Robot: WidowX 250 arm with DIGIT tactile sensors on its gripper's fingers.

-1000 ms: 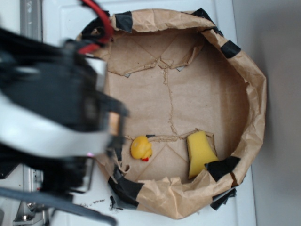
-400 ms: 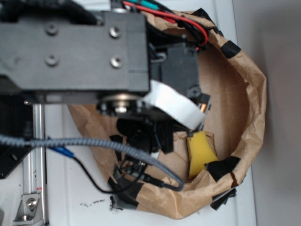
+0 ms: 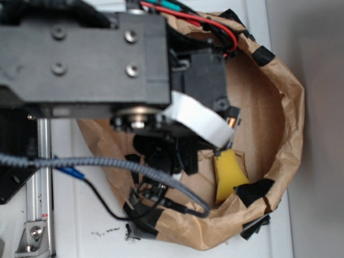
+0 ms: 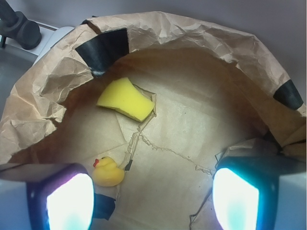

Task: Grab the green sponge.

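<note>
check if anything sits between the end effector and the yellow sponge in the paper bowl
Nothing visible blocks it. The sponge lies ahead on bare paper; the rubber duck sits nearer the end effector, off to one side of the path.

Crumpled paper wall (image 4: 158, 36) rings the floor — access from above only. Green sponge (image 4: 125, 98) lies just beside that wall; toy duck (image 4: 108, 172) sits apart, bare paper floor between them.
</note>
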